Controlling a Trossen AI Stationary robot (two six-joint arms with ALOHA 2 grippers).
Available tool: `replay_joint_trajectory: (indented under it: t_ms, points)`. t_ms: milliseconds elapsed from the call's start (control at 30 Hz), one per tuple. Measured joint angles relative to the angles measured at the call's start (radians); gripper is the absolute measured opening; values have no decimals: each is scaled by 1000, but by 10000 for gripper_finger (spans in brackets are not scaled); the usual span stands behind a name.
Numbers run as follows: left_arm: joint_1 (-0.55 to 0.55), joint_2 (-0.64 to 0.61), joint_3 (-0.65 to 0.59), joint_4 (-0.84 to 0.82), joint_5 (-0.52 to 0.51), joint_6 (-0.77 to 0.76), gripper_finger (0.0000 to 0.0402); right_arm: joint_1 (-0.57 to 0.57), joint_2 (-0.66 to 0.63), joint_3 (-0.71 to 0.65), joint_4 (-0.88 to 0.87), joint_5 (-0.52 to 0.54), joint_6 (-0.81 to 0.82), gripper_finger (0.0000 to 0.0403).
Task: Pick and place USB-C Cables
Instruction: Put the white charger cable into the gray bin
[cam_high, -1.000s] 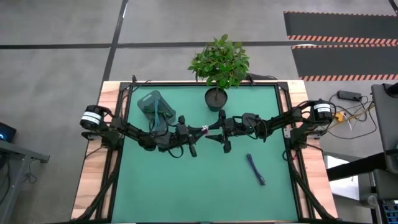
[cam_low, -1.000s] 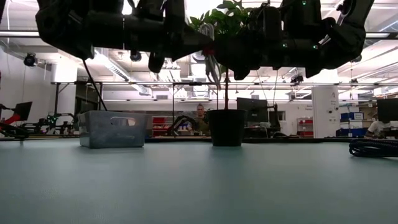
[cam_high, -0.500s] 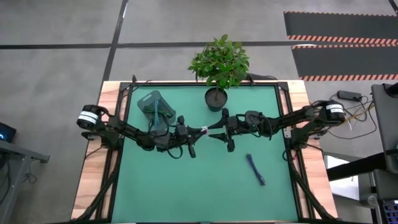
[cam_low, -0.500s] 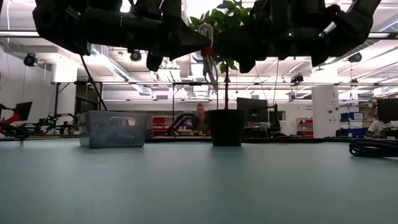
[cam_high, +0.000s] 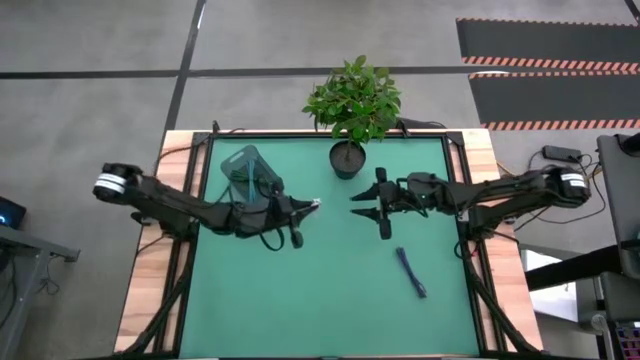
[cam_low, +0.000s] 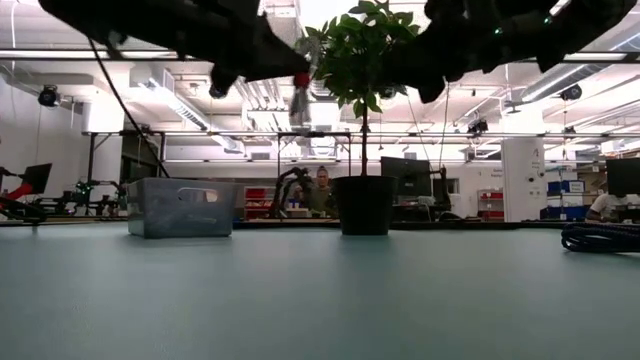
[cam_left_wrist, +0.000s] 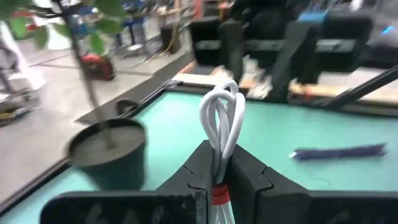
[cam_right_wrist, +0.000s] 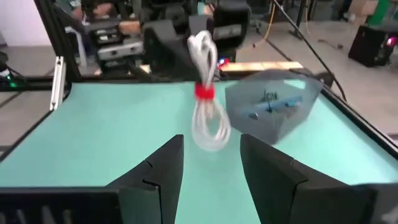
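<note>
My left gripper hangs over the table's middle, just right of the grey plastic basket, shut on the white cable with the red band. My right gripper is open and level with it, a short gap to its right, touching nothing. In the right wrist view the white cable hangs ahead of the open fingers. The dark blue-purple cable lies flat on the green mat near the right side. Something teal shows inside the basket; the green cable I cannot make out. My left gripper pinches the white cable between its two fingers at the red band. The looped end sticks out past the fingertips. The bundle is lifted well clear of the mat.
A potted plant stands at the far edge, just beyond the gap between the grippers. The basket sits at the far left of the mat. Bare green mat spreads across the near half. A person sits in the room behind.
The two grippers stood close together around the white cable and have drawn apart. My left gripper has carried the cable toward the table's left, closer to the basket. My right gripper has pulled back toward the right without it.
</note>
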Motion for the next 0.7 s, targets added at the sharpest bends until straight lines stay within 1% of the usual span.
replay_joint_trajectory:
  t_ms: [167,300,400,467,633,700]
  points:
    - [3,-130,2,-233,-103,0,13,6,-76,-2,-120,3,3,148]
    - [19,-221,3,-425,-189,-10,13,11,-116,-5,-170,3,3,149]
    - [41,-274,-1,-508,-270,-12,13,11,-133,-7,-188,3,3,150]
    - [63,-300,-2,-563,-305,-13,13,11,-136,-8,-187,3,2,150]
    - [155,-329,2,-668,-311,-44,13,11,-131,-9,-187,3,-2,150]
    - [200,-333,2,-721,-307,-86,13,11,-131,-9,-197,3,-3,150]
